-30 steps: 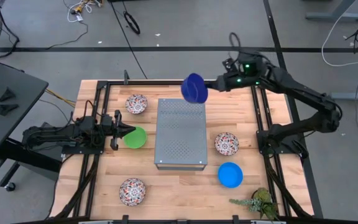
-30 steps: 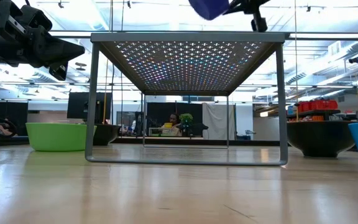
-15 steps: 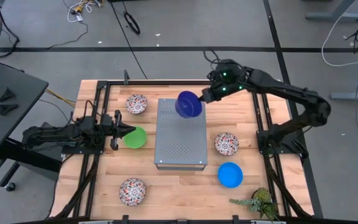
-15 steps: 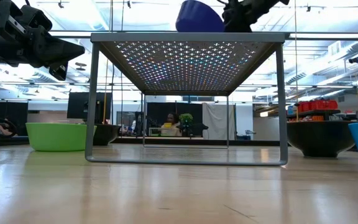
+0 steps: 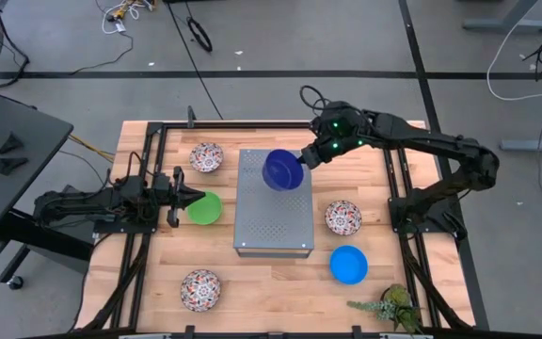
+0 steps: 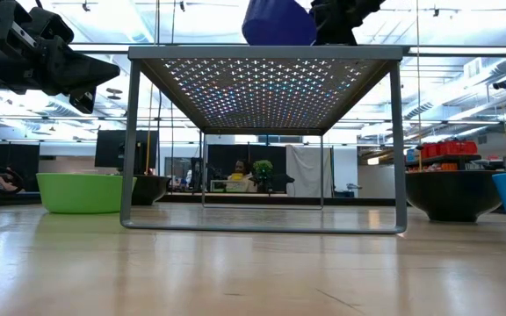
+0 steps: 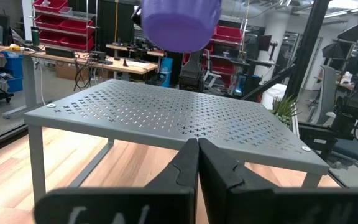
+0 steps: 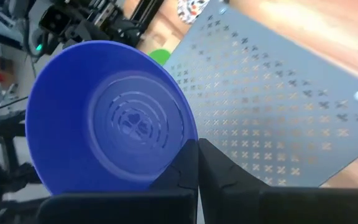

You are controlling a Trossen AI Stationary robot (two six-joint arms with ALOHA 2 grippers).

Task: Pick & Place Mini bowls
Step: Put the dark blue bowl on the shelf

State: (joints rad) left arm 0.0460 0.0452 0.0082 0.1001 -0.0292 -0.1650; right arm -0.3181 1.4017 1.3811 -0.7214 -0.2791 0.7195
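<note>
The right pincer (image 5: 301,162) is clamped shut on the rim of the navy bowl (image 5: 283,169), carrying it in the air above the far end of the grey perforated metal box (image 5: 272,202) that stands mid-counter. The step in hand appears to be setting this bowl on the box top. To do it well: level the bowl first, lower it until its base meets the perforated sheet, keep it clear of the box edges, and release only once it rests flat. The bowl is tilted, its mouth turned partly sideways toward the right wrist rather than straight up; being round, it has no long axis, only the axis through base and mouth, which leans. From the low view its clearance above the box top seems small but cannot be judged firmly. The left pincer (image 5: 186,199), closed and empty, waits beside the green bowl (image 5: 204,208).
</note>
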